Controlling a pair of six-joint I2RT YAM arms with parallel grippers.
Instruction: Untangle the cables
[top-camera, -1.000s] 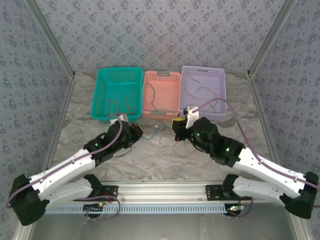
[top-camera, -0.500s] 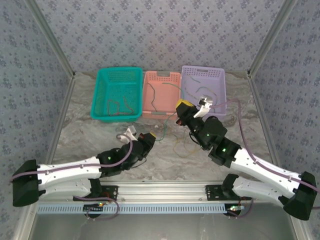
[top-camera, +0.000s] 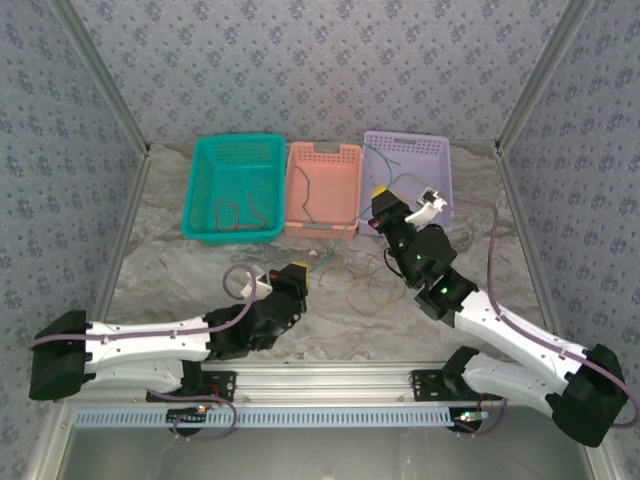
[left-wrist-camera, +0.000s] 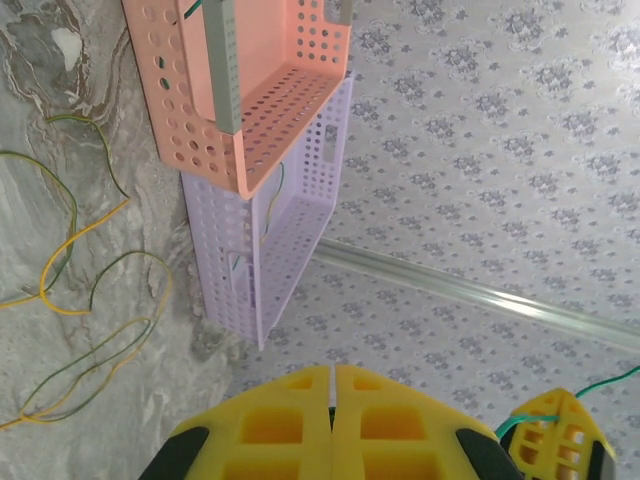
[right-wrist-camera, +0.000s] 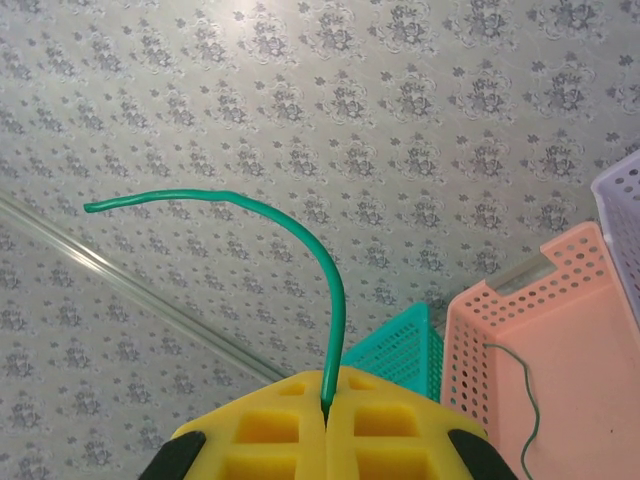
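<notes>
From here I see a teal basket (top-camera: 192, 190), a salmon-pink basket (top-camera: 296, 190) and a lilac basket (top-camera: 405, 138) on the grey marbled desk (top-camera: 170, 270). The walls (top-camera: 320, 60) are blue-grey with a floral print. The left end effector (left-wrist-camera: 332, 400) and right end effector (right-wrist-camera: 327, 420) have bright yellow tips. One green cable (right-wrist-camera: 300, 225); the loose cables (left-wrist-camera: 75, 270) are yellow and green.

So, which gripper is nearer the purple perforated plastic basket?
Right. The right gripper is at the near left corner of the purple perforated plastic basket; the left gripper is apart, over the marbled table.
</notes>
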